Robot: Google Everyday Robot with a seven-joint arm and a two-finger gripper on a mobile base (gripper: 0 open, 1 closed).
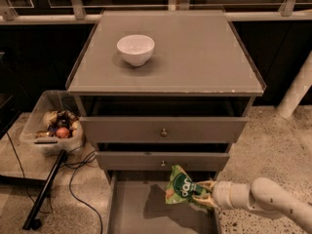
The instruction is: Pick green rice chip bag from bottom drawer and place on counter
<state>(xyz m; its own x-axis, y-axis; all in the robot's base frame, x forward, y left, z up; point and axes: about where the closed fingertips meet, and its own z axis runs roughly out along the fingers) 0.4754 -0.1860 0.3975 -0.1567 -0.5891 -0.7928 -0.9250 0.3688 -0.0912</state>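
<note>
Gripper (203, 194) is seen at lower right, over the open bottom drawer (139, 214), fingers clamped on the right edge of the green rice chip bag (179, 189). Bag is held tilted in front of the middle drawer (163, 161), with its shadow cast on the bottom drawer's floor. Counter (204, 52) is occupied by a white bowl (135, 48). A plastic bin (52, 126) is seen on the floor at left.
</note>
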